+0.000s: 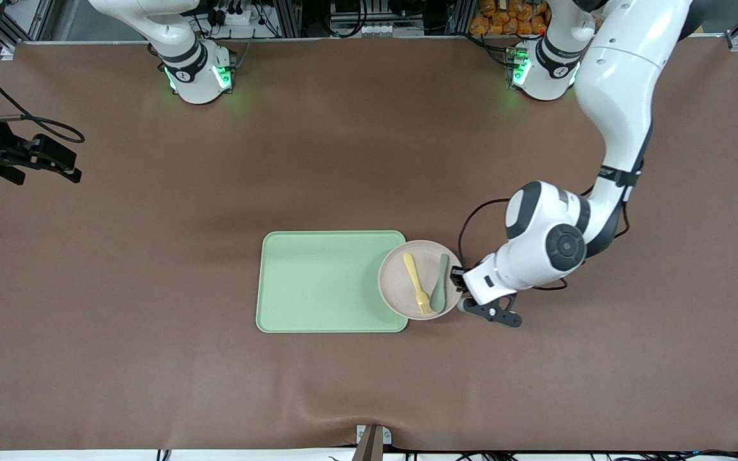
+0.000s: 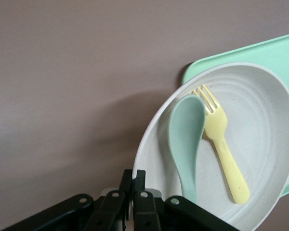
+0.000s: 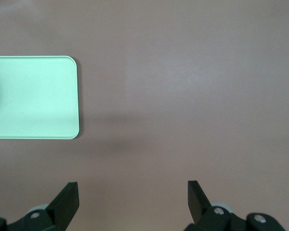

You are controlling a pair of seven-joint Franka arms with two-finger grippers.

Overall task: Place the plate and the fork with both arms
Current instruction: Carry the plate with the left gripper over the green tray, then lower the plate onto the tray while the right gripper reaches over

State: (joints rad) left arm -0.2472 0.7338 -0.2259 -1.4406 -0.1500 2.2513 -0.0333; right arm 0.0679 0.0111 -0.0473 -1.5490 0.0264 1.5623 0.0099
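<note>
- The left wrist view shows up close what the front view only hints at: the left gripper [image 2: 133,195] has its jaws pinched tight on the rim of the plate [image 2: 260,120], at the edge toward the left arm's end of the desk.
- The fork [image 1: 417,283] lies in the plate beside a grey-green spoon [image 1: 439,282].
- The plate [image 1: 400,289] overlaps the edge of the green tray [image 1: 324,282], partly on it and partly off.
- The right wrist view shows only tray [image 3: 33,96] and brown desk [image 3: 192,96].
- A brown cover spans the desk [image 1: 151,358]; cables and frames crowd the edge by the bases.
- The left arm bends low to the plate.
- The right gripper [image 1: 39,160] waits, jaws wide, over the desk's right-arm end.
</note>
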